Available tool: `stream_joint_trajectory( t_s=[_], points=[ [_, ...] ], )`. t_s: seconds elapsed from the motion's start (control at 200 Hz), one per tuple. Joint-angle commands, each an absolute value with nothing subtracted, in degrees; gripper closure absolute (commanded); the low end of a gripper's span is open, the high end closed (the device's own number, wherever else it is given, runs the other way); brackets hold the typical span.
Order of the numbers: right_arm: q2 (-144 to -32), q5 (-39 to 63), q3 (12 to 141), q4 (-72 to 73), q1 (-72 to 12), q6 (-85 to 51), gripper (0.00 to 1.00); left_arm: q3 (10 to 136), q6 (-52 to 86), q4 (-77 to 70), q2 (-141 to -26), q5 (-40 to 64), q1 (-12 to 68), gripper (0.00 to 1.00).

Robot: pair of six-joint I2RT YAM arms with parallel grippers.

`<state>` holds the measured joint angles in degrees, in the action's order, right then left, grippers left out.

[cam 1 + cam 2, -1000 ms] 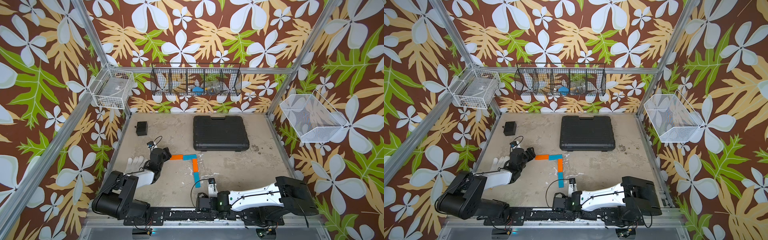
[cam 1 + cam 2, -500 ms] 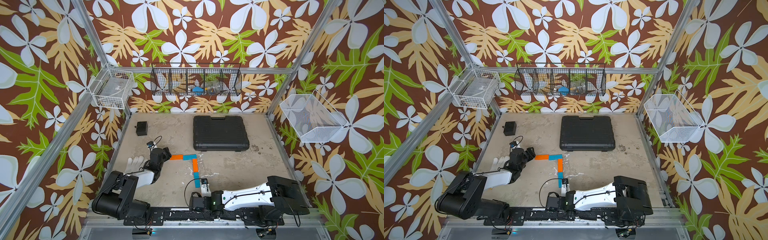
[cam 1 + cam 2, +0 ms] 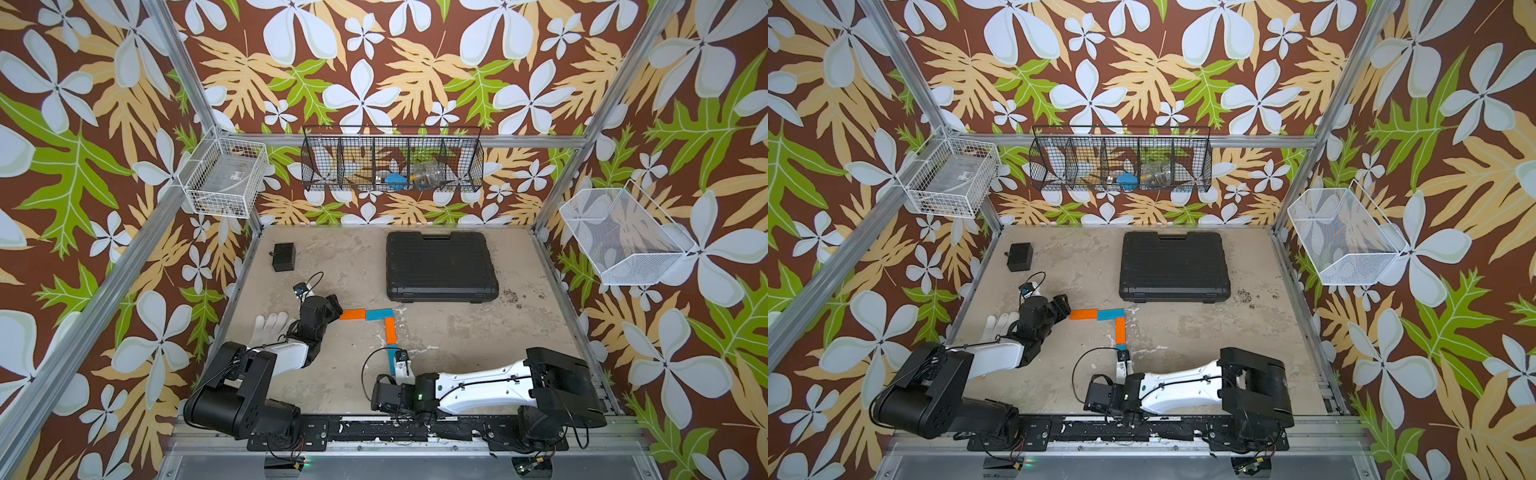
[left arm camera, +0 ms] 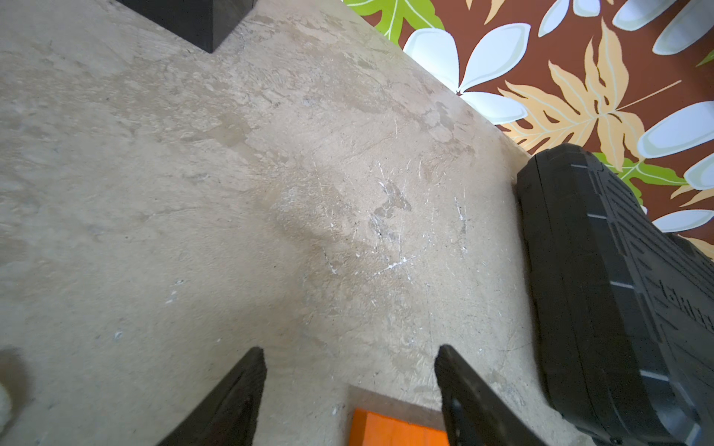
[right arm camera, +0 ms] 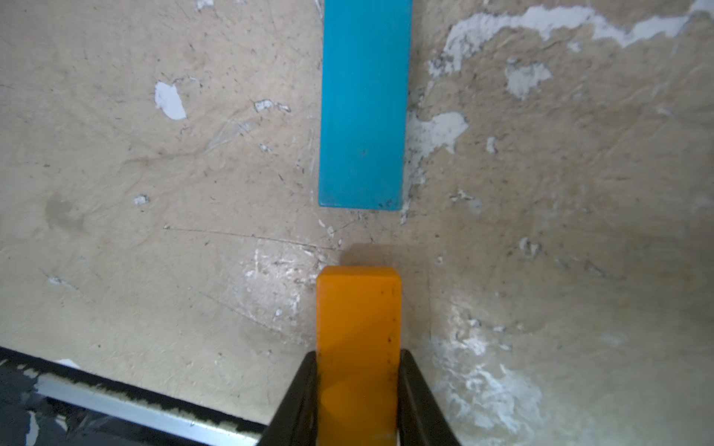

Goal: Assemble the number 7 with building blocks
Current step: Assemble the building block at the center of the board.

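Far left, a white glove [image 3: 270,326] lies on the table [image 3: 457,332]. Just past it the left gripper [image 4: 349,349] sits low at the open end of the top bar. Its jaws stand apart, wider than the first orange block [image 3: 352,314], whose end pokes in between them. One finger is right against that block and the other is clear of it, so nothing is clamped.

Moving right along the bar, the orange piece butts end to end with the blue corner block [image 3: 380,314]. From that corner the orange stem block [image 3: 390,331] runs down towards the robot, followed by the blue stem block [image 3: 392,359]. That makes four pieces of the number 7 [image 3: 386,322] lying flat.

Over to the right gripper [image 5: 357,354]: it is pinched tight on the last orange block [image 5: 358,309], a finger on each long side. The block lines up with the blue stem block, with a strip of bare table between their ends. Whether it rests on the table or hangs just off it, I can't tell.

Further right and back, a black case [image 3: 440,266] lies closed, well clear of the blocks.
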<state>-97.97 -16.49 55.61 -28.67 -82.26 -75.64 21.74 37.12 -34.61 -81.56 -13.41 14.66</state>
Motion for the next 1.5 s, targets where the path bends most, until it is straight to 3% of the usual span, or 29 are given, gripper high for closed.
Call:
stream_joint_trajectory(
  t_s=[0.0, 1.006, 1.186, 1.316, 1.491],
  points=[
    [-97.73, -17.49, 55.90, -28.98, -81.83, -74.27, 0.73, 22.12, 36.73, -35.42, -81.52, -13.23, 14.43, 0.28],
    [-100.47, -15.70, 54.41, -25.66, -79.72, -72.82, 0.67, 22.25, 36.74, -35.58, -82.10, -13.10, 14.29, 0.28],
    [-100.46, -15.64, 54.32, -25.78, -79.71, -72.95, 0.51, 22.38, 36.74, -35.57, -82.14, -13.10, 14.25, 0.28],
    [-100.45, -15.82, 54.06, -26.11, -79.69, -73.23, 0.30, 22.32, 36.75, -35.56, -82.21, -13.07, 14.28, 0.28],
    [-100.81, -15.64, 54.01, -26.01, -79.72, -73.41, 0.29, 22.35, 36.74, -35.52, -82.35, -12.76, 14.31, 0.28]
  ],
)
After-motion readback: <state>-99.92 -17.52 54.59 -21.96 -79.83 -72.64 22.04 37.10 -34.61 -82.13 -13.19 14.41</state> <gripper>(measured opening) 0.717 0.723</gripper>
